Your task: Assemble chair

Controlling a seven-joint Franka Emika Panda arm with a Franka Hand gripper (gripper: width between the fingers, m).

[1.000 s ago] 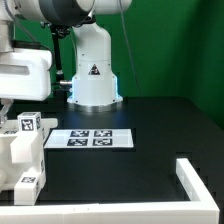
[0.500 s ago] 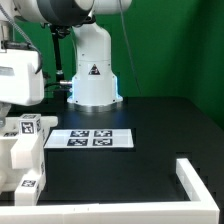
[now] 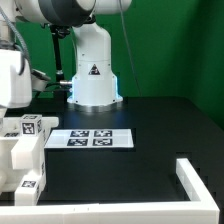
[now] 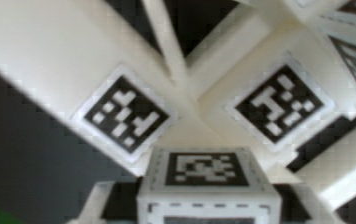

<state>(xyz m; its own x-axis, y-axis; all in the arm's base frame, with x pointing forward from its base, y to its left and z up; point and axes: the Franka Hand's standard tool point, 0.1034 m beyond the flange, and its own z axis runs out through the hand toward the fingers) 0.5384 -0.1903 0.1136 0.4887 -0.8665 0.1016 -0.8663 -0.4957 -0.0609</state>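
Gripper's (image 3: 10, 100) hold or release impossible to tell, hanging above white chair (image 3: 22, 160) at the exterior view's left; marker board (image 3: 90, 139) just beside.

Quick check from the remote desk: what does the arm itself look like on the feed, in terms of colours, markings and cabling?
The arm is glossy white with dark grey joint sections. Its rounded white base carries a small black triangular mark and a blue glow at the foot. Thin dark cables hang beside the base. The boxy white hand section sits at the exterior view's left edge; its fingers aren't clearly visible.
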